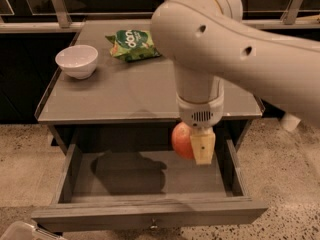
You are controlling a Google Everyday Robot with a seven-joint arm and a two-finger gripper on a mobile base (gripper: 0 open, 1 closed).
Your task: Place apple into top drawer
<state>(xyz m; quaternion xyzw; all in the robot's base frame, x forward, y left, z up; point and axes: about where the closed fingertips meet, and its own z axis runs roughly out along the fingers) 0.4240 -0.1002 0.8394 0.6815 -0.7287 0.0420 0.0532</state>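
Observation:
The apple (181, 140), orange-red and round, is held in my gripper (196, 145) above the right part of the open top drawer (145, 211). One cream-coloured fingertip (203, 147) shows in front of the apple; the other finger is hidden behind it. The drawer is pulled fully out below the table top, its inside bare, and its small metal knob (153, 227) shows at the centre of the front panel. The apple hangs clear of the drawer floor, in front of the table's front edge.
A white bowl (76, 60) stands at the table's left. A green snack bag (131, 44) lies at the back middle of the grey table top (120, 96). My large white arm (235, 49) spans the right side. Speckled floor surrounds the table.

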